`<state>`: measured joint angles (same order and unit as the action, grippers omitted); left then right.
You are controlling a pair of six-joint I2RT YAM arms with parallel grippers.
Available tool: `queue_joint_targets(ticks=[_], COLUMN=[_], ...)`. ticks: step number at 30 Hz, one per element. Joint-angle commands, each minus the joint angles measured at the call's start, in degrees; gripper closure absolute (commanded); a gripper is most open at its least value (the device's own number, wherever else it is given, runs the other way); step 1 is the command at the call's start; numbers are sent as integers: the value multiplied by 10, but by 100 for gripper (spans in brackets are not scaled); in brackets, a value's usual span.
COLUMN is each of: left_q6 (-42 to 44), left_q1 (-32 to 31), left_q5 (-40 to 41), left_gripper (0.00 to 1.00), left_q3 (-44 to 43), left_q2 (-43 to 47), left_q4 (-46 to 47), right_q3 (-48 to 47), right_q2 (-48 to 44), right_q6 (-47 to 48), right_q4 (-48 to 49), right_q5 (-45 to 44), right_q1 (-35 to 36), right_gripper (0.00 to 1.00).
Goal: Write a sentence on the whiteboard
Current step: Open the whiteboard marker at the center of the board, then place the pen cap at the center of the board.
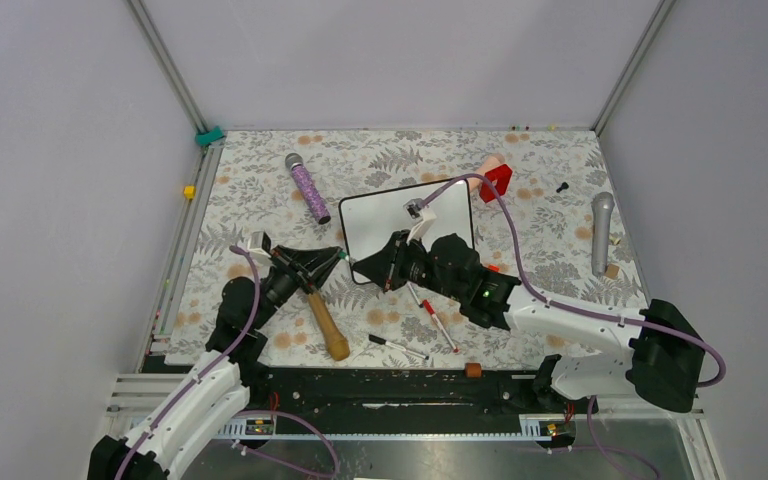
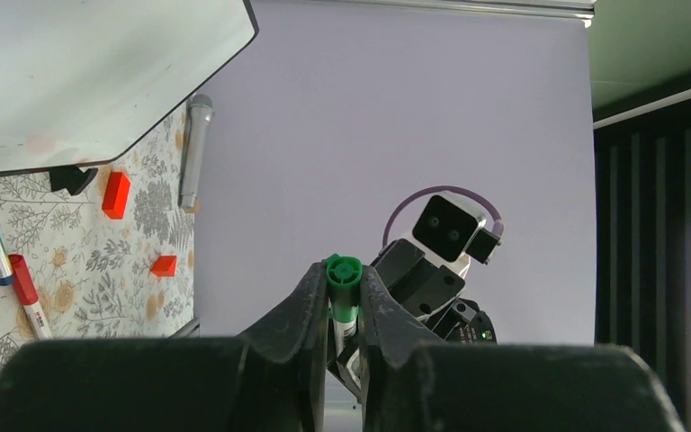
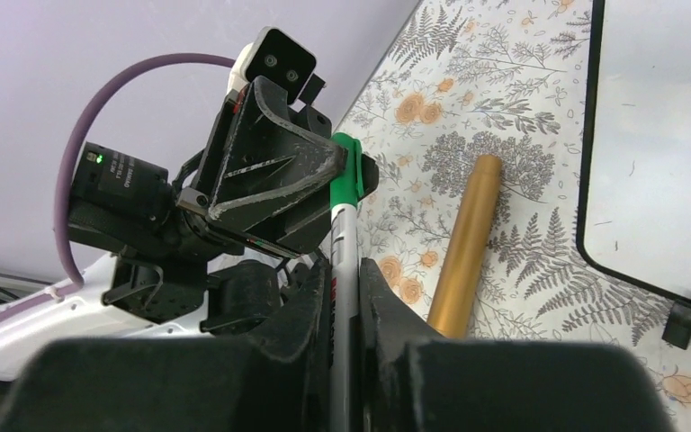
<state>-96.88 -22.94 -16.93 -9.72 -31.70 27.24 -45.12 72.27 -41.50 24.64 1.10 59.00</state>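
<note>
The work cell is enclosed on three sides by plain, pale lavender-grey panels: back wall point(image 1: 390, 60), left wall point(image 1: 50, 200) and right wall point(image 1: 730, 150). Aluminium corner posts point(image 1: 165, 65) join the panels. A tablecloth point(image 1: 260, 180) printed with grey ferns and orange flowers covers the work surface. An aluminium rail point(image 1: 192, 235) borders its left edge, and a black rail point(image 1: 380, 385) borders the near edge. Lighting is even and diffuse.

Left arm point(image 1: 243, 312) and right arm point(image 1: 560, 320) face tip-to-tip, jaws clamped.

Robot lab enclosure, plain grey walls point(image 1: 60, 150), aluminium frame posts point(image 1: 165, 62) (floral tablecloth point(image 1: 250, 195))
</note>
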Motion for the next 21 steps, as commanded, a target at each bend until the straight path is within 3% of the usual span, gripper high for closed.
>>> queue_joint_targets(ticks=[1,5,9,15,18,21], left_q6=[-16,-50,-53,-29,64,235], left_q1=[-3,12,114,211,222,217], left_q5=[13,30,-43,-108,-120,-98], left_gripper=[100,100,100,100,100,100], left_q3=[-7,26,37,22,-14,-104], left_q2=[-1,-5,-49,-94,-104,-113], left_q4=[53,102,146,155,75,-175], right_q3=[-19,0,35,86,99,66], right_q2=[-3,-35,-81,-155,-182,-185], right_q6=[-2,5,23,41,48,73], right_q4=[31,11,-26,-83,-115,-197], right_q5=[-13,-13,-33,-50,-60,-68], right_q1=[1,1,2,1,0,-1], right_gripper=[100,100,100,100,100,100])
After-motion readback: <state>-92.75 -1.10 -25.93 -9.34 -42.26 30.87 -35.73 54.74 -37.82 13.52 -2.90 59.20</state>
